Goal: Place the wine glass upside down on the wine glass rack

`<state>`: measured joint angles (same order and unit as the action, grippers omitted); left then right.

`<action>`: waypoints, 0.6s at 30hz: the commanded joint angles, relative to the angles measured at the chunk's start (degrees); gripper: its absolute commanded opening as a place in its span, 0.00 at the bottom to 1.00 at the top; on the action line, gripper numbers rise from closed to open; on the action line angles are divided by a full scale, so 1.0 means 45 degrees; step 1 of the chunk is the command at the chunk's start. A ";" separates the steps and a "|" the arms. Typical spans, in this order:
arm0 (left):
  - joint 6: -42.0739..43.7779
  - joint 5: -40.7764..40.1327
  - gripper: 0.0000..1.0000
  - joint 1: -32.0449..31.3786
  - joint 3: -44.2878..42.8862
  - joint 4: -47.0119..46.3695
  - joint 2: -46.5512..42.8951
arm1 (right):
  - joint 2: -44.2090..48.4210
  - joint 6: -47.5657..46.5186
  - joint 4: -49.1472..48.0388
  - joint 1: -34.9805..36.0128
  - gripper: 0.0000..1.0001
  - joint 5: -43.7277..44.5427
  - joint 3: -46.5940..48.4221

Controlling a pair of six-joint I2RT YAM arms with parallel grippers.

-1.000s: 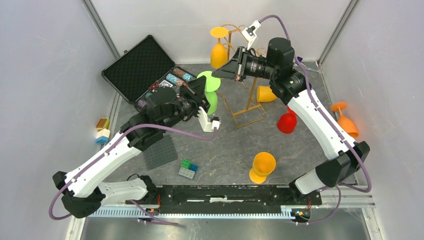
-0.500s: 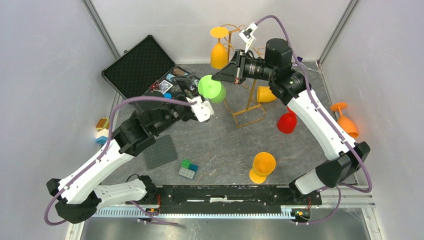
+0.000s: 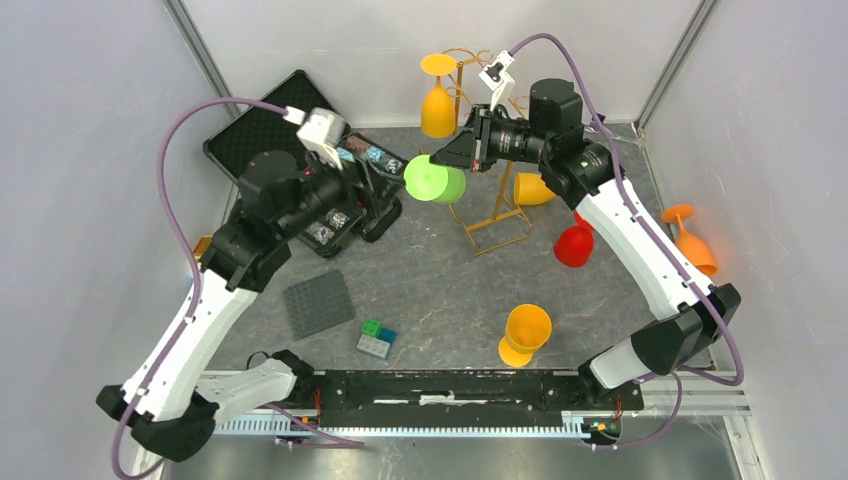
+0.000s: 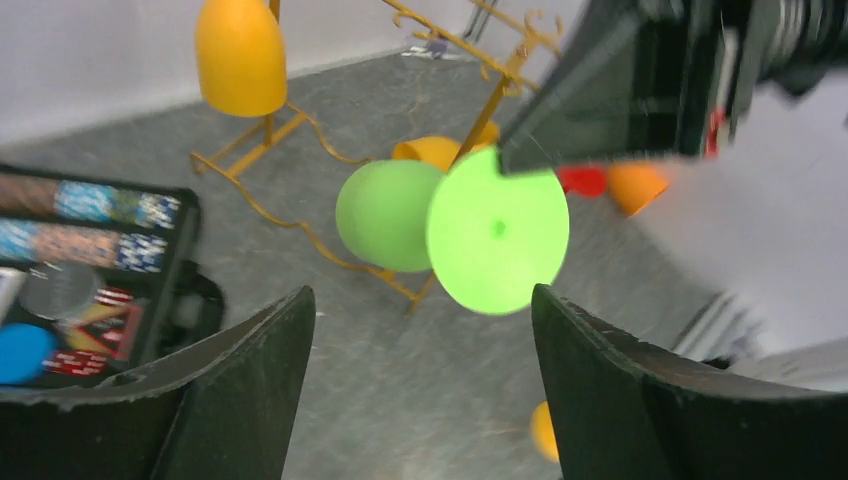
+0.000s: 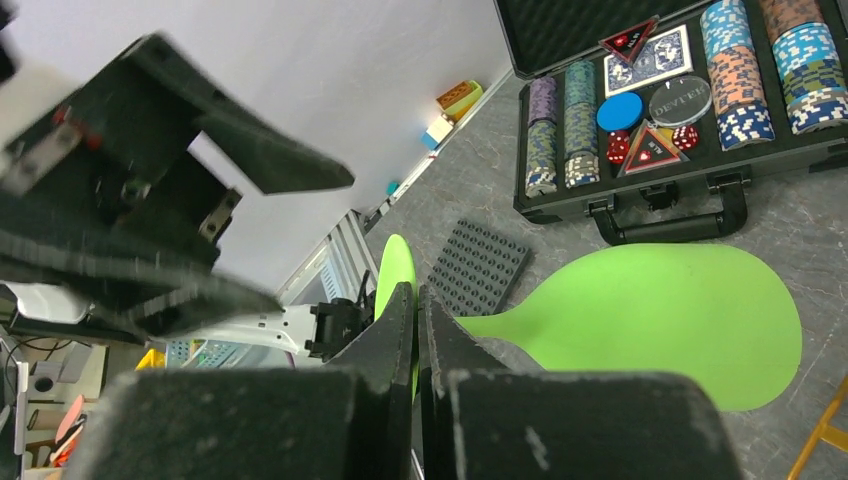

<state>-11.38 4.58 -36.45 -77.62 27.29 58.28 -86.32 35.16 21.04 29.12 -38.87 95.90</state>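
My right gripper (image 3: 438,160) is shut on the edge of the foot of the green wine glass (image 3: 435,180) and holds it in the air, tipped on its side. It hangs just left of the gold wire wine glass rack (image 3: 497,215). In the right wrist view the fingers (image 5: 415,300) pinch the thin green foot (image 5: 395,270), with the bowl (image 5: 680,320) beyond. My left gripper (image 3: 382,208) stands open over the poker case, apart from the glass. Its view shows the round foot (image 4: 497,230) and bowl (image 4: 385,215) ahead of its empty open gripper (image 4: 420,300). A yellow-orange glass (image 3: 437,105) hangs upside down on the rack.
An open black poker chip case (image 3: 270,135) lies at the back left. Around the rack are an orange glass (image 3: 533,187), a red one (image 3: 574,245), another orange one (image 3: 692,240) and a yellow one (image 3: 525,333). A grey baseplate (image 3: 319,303) and bricks (image 3: 376,338) lie in front.
My left gripper opened, let go of the green glass and drew back left over the case. The right gripper kept the glass.
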 commanded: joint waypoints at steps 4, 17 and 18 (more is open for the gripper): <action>-0.9980 0.7117 0.74 0.3544 0.1199 -0.4545 0.1011 | 0.0187 -0.0402 -0.0208 -0.0007 0.00 -0.0087 0.0601; -1.2263 0.9892 0.55 0.3939 0.1886 -0.6880 0.2456 | 0.0016 -0.0185 -0.0401 -0.0007 0.00 -0.0237 0.0899; -1.2349 1.0039 0.48 0.3944 0.1887 -0.7058 0.2540 | -0.0011 -0.0157 -0.0412 -0.0010 0.00 -0.0248 0.0961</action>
<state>-61.80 43.72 -18.81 -69.58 3.53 69.41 -86.32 34.41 21.69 29.12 -38.98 97.12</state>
